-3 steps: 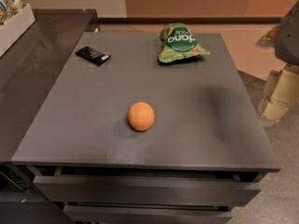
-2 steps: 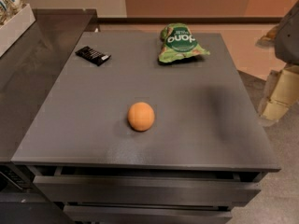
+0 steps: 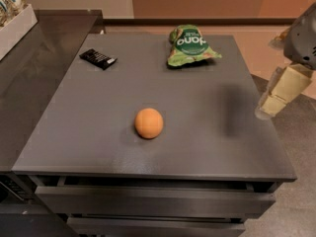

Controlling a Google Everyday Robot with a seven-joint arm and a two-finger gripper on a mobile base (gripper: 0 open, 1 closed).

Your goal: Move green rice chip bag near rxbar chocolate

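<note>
The green rice chip bag (image 3: 190, 46) lies at the far middle of the grey table (image 3: 98, 132), its dark green round label with white lettering facing up. The rxbar chocolate (image 3: 98, 59), a small flat black bar, lies at the far left of the table, well apart from the bag. My gripper (image 3: 282, 90) hangs at the right edge of the view, off the table's right side, above the floor, far from both things. It holds nothing that I can see.
An orange ball (image 3: 148, 123) sits on the table nearer the front, left of middle. A darker counter (image 3: 34, 58) adjoins the table on the left, with a white box of packets (image 3: 14, 14) at its far end. Drawers run along the table's front.
</note>
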